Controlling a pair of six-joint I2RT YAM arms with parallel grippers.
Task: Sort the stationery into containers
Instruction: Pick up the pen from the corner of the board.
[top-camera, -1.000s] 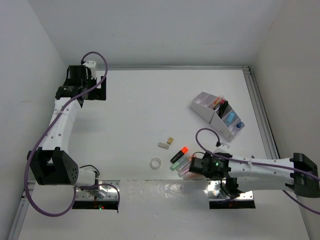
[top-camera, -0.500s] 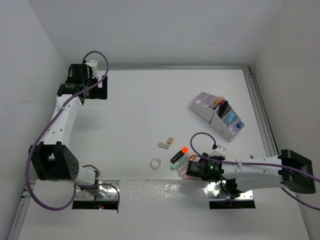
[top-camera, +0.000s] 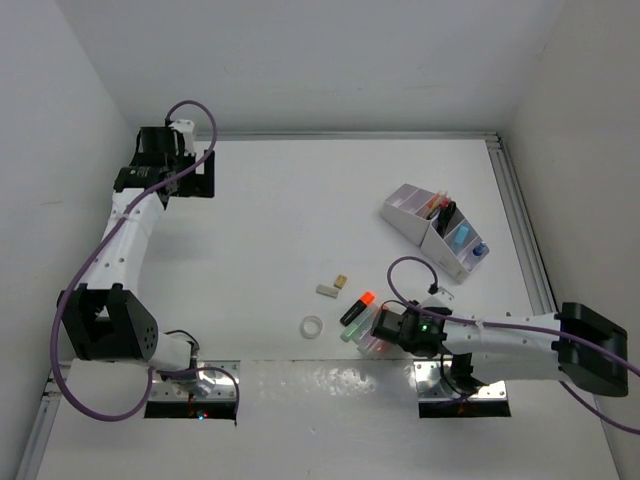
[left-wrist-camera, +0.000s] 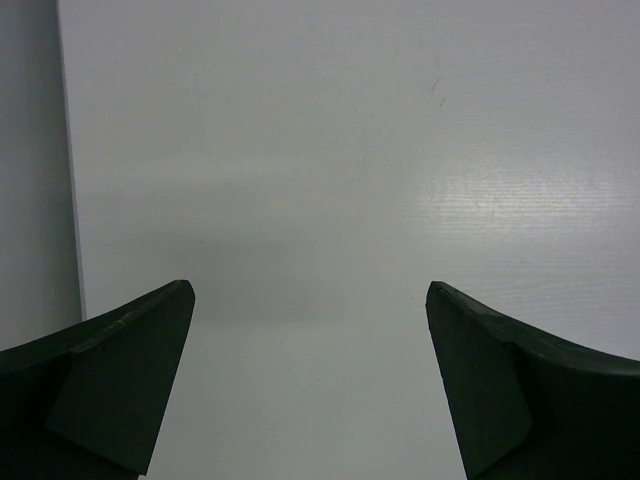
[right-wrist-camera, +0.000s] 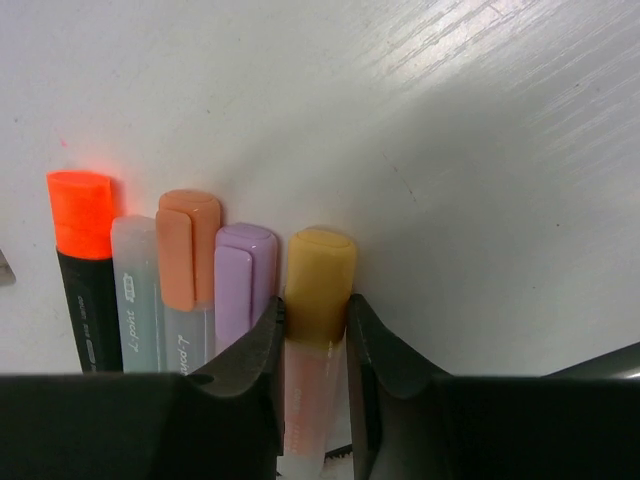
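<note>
The right gripper pinches the yellow highlighter, which lies beside the other highlighters, near-left of the organizer. The left gripper gapes wide, far left of that organizer.

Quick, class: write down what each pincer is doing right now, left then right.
Left pincer: open, holding nothing.
Right pincer: closed on the yellow-capped highlighter.

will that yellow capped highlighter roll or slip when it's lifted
The yellow-capped highlighter, stubby hard plastic, is probably stiff and light. Its smooth barrel might slip; the purple-capped highlighter right beside it may get nudged.
</note>
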